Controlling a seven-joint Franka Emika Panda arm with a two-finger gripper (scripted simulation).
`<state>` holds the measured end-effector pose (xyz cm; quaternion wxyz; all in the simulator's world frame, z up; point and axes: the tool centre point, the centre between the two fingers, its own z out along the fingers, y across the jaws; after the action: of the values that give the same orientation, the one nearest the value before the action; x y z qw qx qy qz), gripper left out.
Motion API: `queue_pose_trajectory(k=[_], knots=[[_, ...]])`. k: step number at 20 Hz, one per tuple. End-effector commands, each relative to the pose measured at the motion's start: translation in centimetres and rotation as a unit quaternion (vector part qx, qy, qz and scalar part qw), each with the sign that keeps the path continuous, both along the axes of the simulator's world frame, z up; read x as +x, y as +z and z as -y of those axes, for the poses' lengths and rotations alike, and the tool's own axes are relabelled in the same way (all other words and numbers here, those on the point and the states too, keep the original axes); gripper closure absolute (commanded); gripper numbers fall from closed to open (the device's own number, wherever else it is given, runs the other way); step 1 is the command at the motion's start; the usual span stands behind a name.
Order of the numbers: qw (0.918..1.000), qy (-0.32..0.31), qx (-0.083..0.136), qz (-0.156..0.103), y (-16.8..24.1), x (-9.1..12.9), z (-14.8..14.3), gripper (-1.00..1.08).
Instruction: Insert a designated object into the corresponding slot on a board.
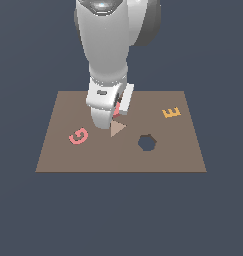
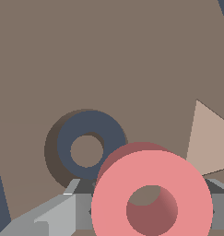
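my gripper (image 2: 150, 209) is clenched on the red ring (image 2: 151, 203), fingers (image 2: 56, 216) pressing it from either side, and i hold it above the board (image 1: 68, 155), near the board's middle. in the exterior view only a sliver of the ring (image 1: 116, 108) shows between my fingers, beside the tan triangle (image 1: 117, 128). in the wrist view the ring-shaped slot (image 2: 88, 145) lies close by but not under the ring; its brown centre dot sits clear to one side of the ring's hole, so i judge there is a small sideways correction to make before lowering

the ring looks stiff and light, a thick little doughnut that should not bend under my grip. its rounded outer wall could be slippery, so holding across the full width, as i seem to, is the safest place. the fit looks snug: the hole must drop over the centre dot, and a tilted ring would likely jam on the rim. the pink g (image 1: 78, 135), the yellow e (image 1: 171, 112) and the hexagonal cutout (image 1: 147, 142) stay well apart
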<state>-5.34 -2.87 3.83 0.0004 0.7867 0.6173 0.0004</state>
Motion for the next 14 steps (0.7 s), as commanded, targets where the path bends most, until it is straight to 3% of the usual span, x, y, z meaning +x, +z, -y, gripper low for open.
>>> queue_pose_trajectory(k=[1,7,14], knots=[[0.9986,0.052,0.000,0.000,0.1,-0.5,-0.8,1.08],[0.9895,0.145,0.000,0.000,0.2,-1.7,-2.1,1.08],[0.9780,0.208,0.000,0.000,0.2,-2.7,-2.9,1.08]])
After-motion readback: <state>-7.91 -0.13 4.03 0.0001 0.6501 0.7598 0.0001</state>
